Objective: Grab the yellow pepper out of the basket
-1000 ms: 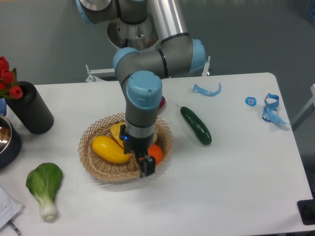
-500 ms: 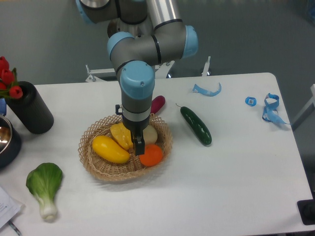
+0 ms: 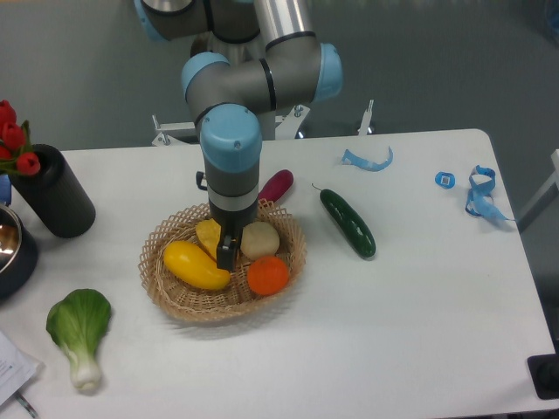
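Hand [image 3: 226, 257] sits low inside the basket [image 3: 166, 295], just beside the yellow pepper [image 3: 208, 235]; whether it is released or clenched cannot be told. Pepper lies at the basket's 11 o'clock, partly hidden. Judged step: approach; next move calls for seating the fingers around the pepper.

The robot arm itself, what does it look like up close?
The arm is built of thick silver-grey metal tubes joined by rounded joints with light blue caps. Its last segment narrows to a small black claw with slim dark fingers. No loose cables or markings are visible.
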`<state>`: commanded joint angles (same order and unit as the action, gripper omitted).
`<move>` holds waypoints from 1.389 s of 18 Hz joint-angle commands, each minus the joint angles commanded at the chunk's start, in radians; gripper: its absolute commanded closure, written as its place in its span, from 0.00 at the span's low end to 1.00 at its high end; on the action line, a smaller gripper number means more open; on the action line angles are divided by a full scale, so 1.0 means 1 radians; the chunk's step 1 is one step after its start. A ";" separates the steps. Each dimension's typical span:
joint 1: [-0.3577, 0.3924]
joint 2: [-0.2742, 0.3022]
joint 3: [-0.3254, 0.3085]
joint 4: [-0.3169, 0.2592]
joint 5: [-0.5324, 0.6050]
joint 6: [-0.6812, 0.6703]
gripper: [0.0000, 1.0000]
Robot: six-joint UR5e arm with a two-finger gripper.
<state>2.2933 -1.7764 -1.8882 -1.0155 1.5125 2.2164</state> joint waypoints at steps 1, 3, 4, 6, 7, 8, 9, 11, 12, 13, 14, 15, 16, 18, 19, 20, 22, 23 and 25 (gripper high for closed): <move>-0.003 0.000 -0.003 0.000 -0.002 0.014 0.00; -0.009 0.000 -0.012 0.003 -0.005 0.034 0.01; -0.017 0.000 -0.012 0.003 -0.005 0.035 0.04; -0.031 -0.012 -0.017 0.003 -0.005 0.058 0.07; -0.032 -0.014 -0.020 0.003 -0.006 0.062 0.07; -0.032 -0.012 -0.031 0.003 -0.006 0.069 0.07; -0.034 -0.012 -0.043 0.005 -0.006 0.074 0.05; -0.034 -0.012 -0.049 0.003 -0.006 0.075 0.03; -0.034 -0.012 -0.058 0.005 -0.006 0.075 0.03; -0.037 -0.014 -0.060 0.005 -0.006 0.077 0.03; -0.038 -0.015 -0.063 0.005 -0.006 0.081 0.03; -0.041 -0.020 -0.063 0.006 -0.006 0.081 0.03; -0.043 -0.021 -0.063 0.011 -0.006 0.080 0.03; -0.046 -0.028 -0.065 0.026 -0.006 0.080 0.03; -0.051 -0.035 -0.065 0.029 -0.006 0.080 0.03; -0.051 -0.037 -0.065 0.029 -0.006 0.080 0.03; -0.051 -0.040 -0.065 0.029 -0.006 0.081 0.03; -0.051 -0.040 -0.065 0.029 -0.006 0.081 0.03; -0.051 -0.041 -0.074 0.031 -0.005 0.083 0.03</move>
<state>2.2427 -1.8178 -1.9619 -0.9848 1.5079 2.2994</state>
